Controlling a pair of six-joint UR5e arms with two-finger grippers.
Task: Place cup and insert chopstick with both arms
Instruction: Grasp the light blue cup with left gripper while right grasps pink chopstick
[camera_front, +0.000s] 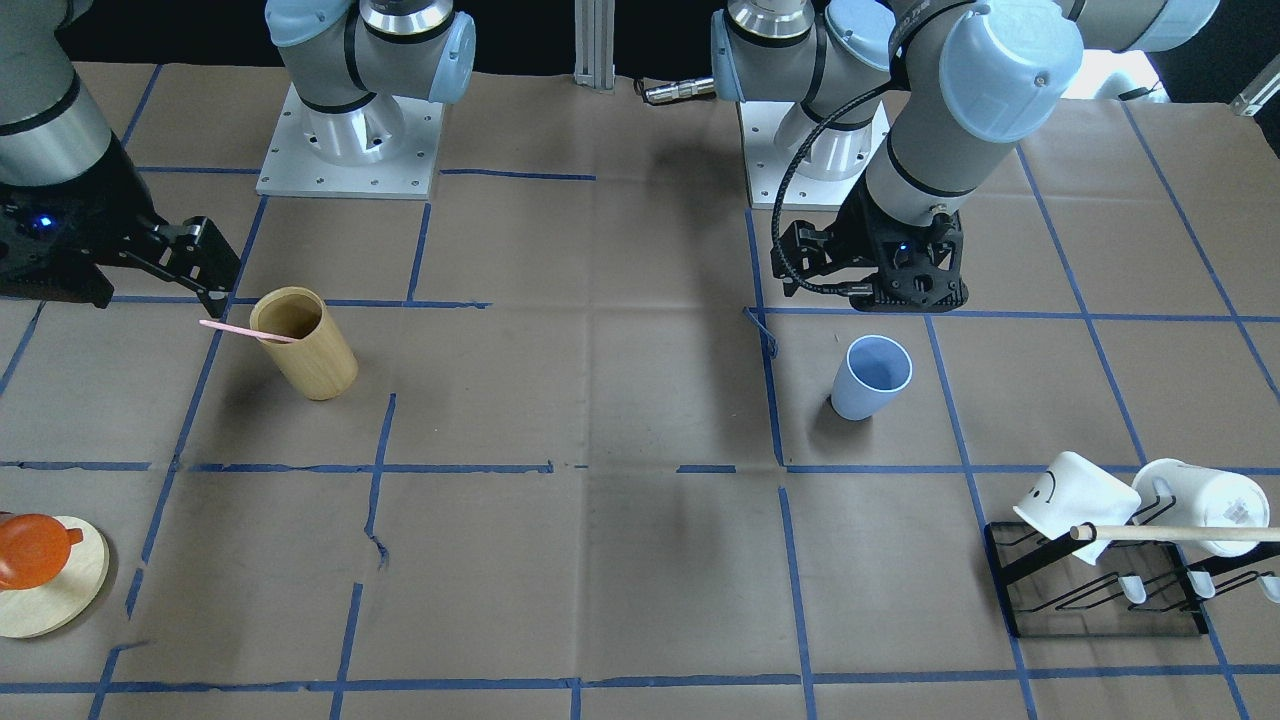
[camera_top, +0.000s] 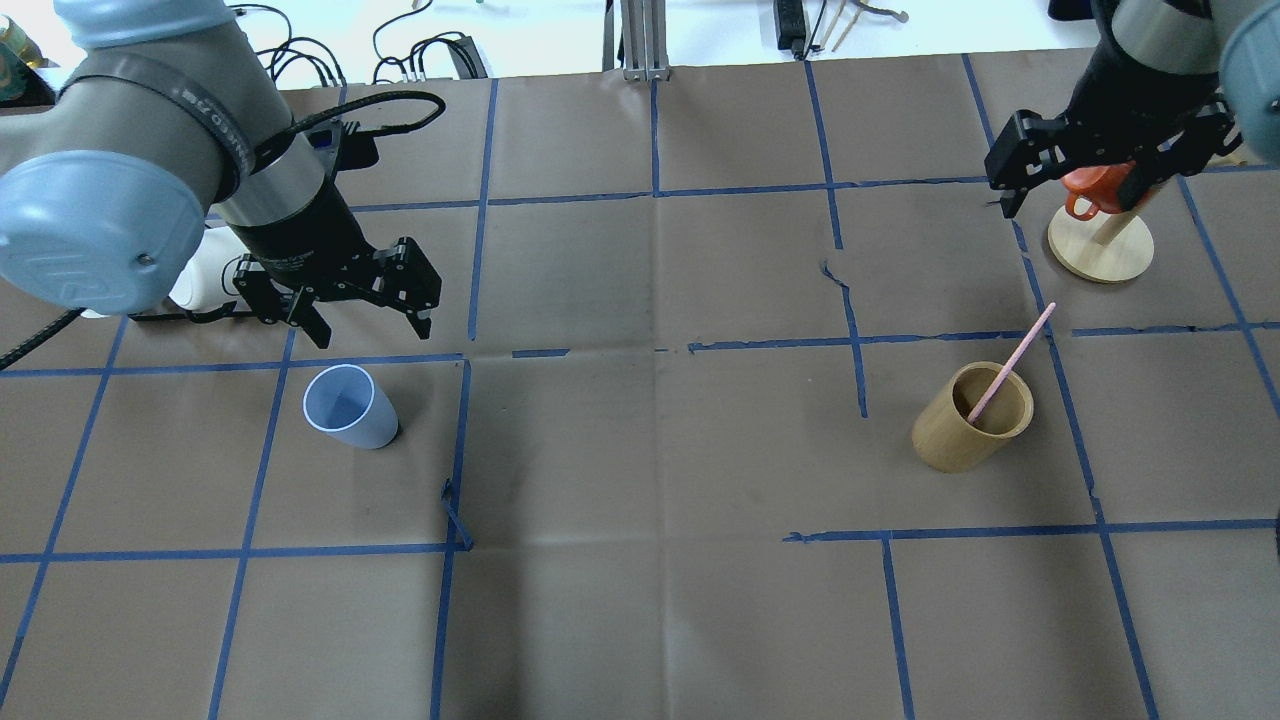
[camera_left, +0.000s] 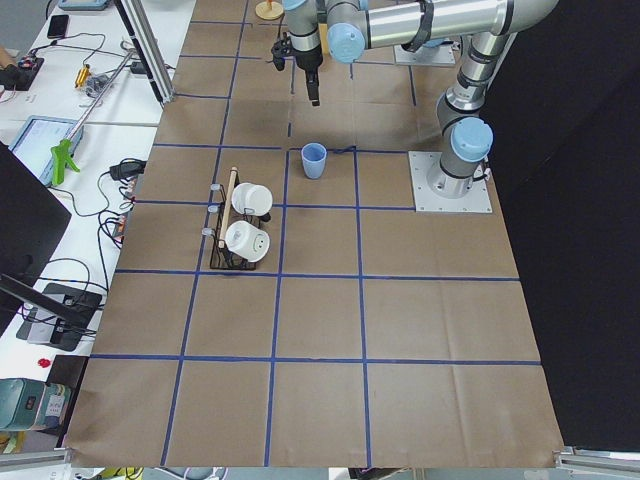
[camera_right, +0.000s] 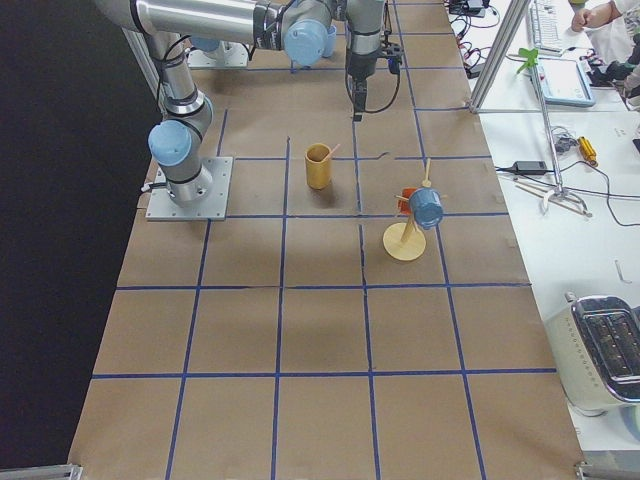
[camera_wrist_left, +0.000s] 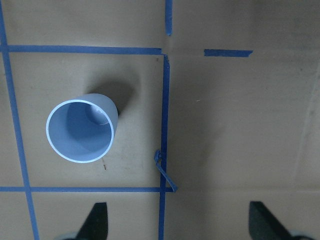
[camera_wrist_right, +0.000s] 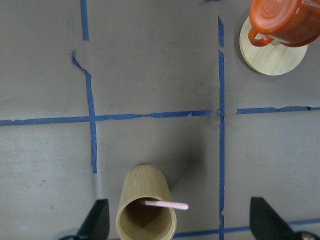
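The light blue cup (camera_front: 872, 377) stands upright and empty on the table; it also shows in the overhead view (camera_top: 350, 405) and the left wrist view (camera_wrist_left: 82, 130). My left gripper (camera_top: 372, 325) hangs open above the table just beyond the cup, holding nothing. The pink chopstick (camera_top: 1010, 365) leans inside the tan bamboo cylinder (camera_top: 970, 420), its upper end sticking out over the rim; it also shows in the right wrist view (camera_wrist_right: 167, 204). My right gripper (camera_wrist_right: 181, 222) is open and empty, raised above the table near the cylinder.
An orange mug (camera_top: 1095, 185) hangs on a round wooden stand (camera_top: 1100, 245) on my right side. A black rack (camera_front: 1100, 600) with two white mugs and a long wooden rod (camera_front: 1170, 533) sits on my left side. The arm bases (camera_front: 350, 140) stand at the table's robot side.
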